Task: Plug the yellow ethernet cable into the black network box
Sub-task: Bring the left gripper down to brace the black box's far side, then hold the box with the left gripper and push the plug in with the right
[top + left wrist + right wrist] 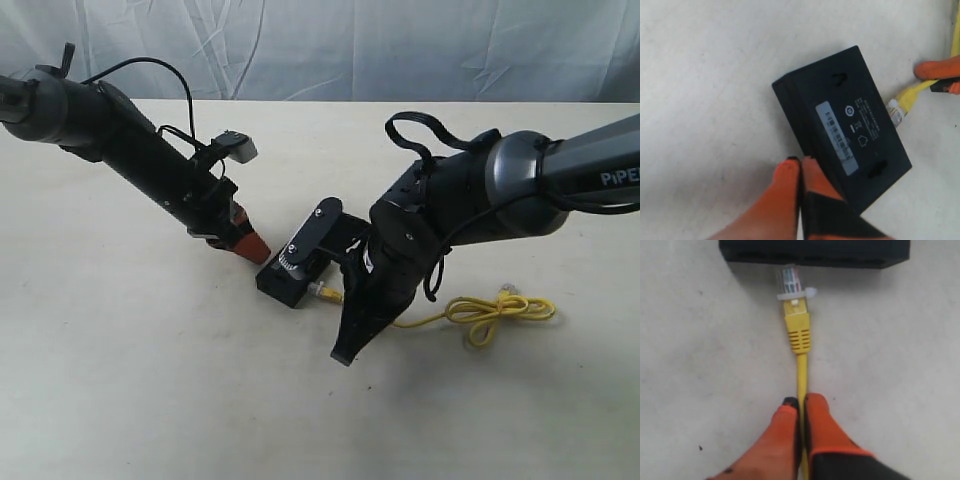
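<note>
Your right claw is clamped on the yellow cable just behind its boot. Ahead of it, the clear plug meets the side of the black box; whether it is seated cannot be told. Beyond the box, your left claw, fingers together and holding nothing, presses its tips against the opposite edge as a brace. The risks are that the cord, gripped behind the boot, may buckle under a push, and that the box may pivot off that single brace across the table, skewing the plug from its port.
</note>
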### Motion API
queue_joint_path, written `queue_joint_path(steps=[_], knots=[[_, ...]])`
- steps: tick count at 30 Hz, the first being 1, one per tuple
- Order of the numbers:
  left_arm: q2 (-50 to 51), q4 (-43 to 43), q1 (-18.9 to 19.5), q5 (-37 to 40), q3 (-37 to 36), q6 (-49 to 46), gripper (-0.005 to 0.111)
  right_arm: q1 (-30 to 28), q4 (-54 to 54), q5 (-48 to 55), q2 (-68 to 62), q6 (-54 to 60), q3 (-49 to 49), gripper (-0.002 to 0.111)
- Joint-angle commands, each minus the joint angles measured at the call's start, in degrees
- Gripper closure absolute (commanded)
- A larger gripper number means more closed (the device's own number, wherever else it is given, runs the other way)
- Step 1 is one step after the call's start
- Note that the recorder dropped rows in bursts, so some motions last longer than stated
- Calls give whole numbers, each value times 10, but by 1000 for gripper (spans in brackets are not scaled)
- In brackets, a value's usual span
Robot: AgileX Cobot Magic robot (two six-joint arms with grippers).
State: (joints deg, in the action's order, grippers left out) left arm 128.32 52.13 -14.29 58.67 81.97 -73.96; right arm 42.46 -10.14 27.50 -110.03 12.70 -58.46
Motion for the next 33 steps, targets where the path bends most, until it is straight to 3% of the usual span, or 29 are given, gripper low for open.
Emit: queue_joint_path(steps=[1, 20, 33], knots=[[3, 9, -2, 4, 2, -1, 107, 5, -12, -5, 2, -7, -2, 109], [3, 11, -2, 20, 2, -1, 107, 22, -63, -2, 1, -63, -2, 109], [3, 13, -2, 36, 2, 33, 107, 22, -67, 16, 1, -39, -2, 109]])
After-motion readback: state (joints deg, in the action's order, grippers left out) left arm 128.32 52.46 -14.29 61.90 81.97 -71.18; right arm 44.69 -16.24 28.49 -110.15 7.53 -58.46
